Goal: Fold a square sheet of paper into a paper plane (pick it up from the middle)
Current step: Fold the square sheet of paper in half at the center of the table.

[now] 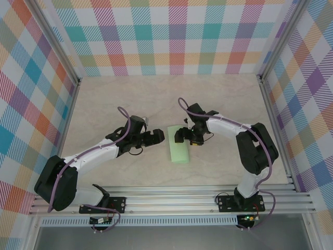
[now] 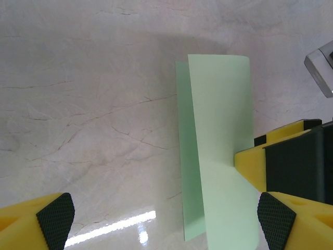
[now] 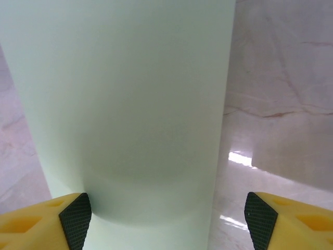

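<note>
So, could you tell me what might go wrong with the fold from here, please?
The sheet of paper lies folded over with its top layer offset from the lower one; creasing now would likely lock in a skewed fold.
The fold looks rounded rather than pressed flat, so it may spring open if the open right gripper moves off.

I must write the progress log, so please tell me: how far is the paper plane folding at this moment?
Done: the square sheet of paper lies folded in half, a long rectangle, its layers slightly offset. In hand: the right gripper is open above it, the left gripper open beside it; neither grips it. Left: no nose corners or wing folds show yet.
</note>
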### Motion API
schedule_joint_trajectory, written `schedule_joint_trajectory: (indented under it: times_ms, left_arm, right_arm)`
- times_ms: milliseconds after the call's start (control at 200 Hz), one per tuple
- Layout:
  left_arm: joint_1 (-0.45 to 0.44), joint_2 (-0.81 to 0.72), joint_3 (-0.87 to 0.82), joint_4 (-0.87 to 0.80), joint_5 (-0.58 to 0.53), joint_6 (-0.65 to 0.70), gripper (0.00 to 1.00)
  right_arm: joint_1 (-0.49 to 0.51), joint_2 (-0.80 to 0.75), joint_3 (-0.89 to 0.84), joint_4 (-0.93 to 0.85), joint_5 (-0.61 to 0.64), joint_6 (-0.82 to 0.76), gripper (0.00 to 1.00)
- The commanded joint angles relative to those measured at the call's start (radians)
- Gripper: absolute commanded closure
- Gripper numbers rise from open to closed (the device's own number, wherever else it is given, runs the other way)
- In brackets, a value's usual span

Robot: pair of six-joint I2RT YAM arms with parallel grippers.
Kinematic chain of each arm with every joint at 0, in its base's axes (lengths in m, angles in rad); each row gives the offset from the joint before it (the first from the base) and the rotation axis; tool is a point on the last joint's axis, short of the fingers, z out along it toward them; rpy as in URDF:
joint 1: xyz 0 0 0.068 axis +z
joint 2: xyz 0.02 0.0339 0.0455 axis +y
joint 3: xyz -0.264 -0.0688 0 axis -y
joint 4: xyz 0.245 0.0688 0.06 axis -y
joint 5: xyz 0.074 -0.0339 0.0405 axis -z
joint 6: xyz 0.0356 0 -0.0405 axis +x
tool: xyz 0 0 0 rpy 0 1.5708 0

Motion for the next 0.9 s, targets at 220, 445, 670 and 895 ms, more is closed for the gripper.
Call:
schedule_joint_trajectory:
  times_ms: [220, 445, 670, 895]
  left_arm:
    - [-0.028, 0.028, 0.041, 0.004, 0.007, -0.004, 0.09]
    - [-0.029, 0.031, 0.043, 0.001, -0.005, -0.002, 0.09]
    - [-0.029, 0.032, 0.045, -0.007, -0.007, 0.002, 0.09]
    - [-0.03, 0.035, 0.045, -0.003, -0.005, 0.002, 0.09]
  right_arm:
    - [0.0, 0.058, 0.034, -0.042, 0.101, -0.001, 0.21]
    - [0.0, 0.09, 0.043, -0.031, 0.078, 0.009, 0.21]
    - [0.0, 0.067, 0.04, -0.006, 0.026, 0.007, 0.2]
    - [-0.001, 0.067, 0.049, -0.016, 0.011, 0.0, 0.19]
